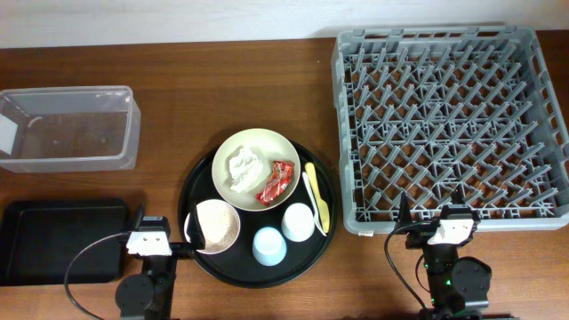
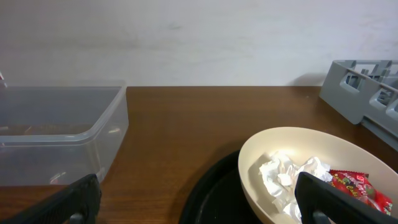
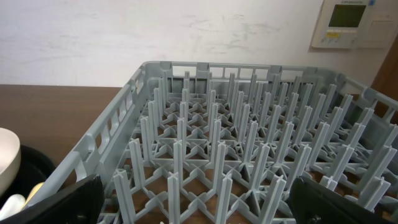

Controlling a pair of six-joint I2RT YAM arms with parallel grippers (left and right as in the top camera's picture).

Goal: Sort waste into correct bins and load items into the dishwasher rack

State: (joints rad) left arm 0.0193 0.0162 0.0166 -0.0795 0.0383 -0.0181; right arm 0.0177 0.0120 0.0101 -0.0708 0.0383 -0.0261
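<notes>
Overhead view: the left gripper [image 1: 164,220] is at the near edge of the table [image 1: 222,80], and its jaws stand wide apart with nothing between them. To the left of the jaws lies the flat black bin [image 1: 53,233], and ahead of them on the left stands the clear box [image 1: 132,133]. Just to the right of the jaws is the round black tray [image 1: 190,182]. On it are the plate [image 1: 233,149] with the tissue [image 1: 242,166] and the red wrapper [image 1: 278,182], the pink bowl [image 1: 218,225], the blue cup [image 1: 268,246], the white cup [image 1: 298,222] and the pale cutlery [image 1: 316,197]. The inside of the bowl looks grainy, but I cannot tell what is in it. The right gripper [image 1: 430,209] also has its jaws wide and holds nothing. Its fingertips are at the near wall of the rack [image 1: 340,107].

Left wrist view: both fingers [image 2: 74,202] show at the bottom corners, far from each other. The clear box [image 2: 62,130] is ahead of the left finger. The plate [image 2: 273,140], with the tissue [image 2: 286,177] and the wrapper [image 2: 357,190], is ahead of the right finger.

Right wrist view: the fingers [image 3: 336,202] are wide apart at the bottom corners, and the rack [image 3: 236,143] is directly ahead between them. The plate rim [image 3: 7,158] is at the far left.
</notes>
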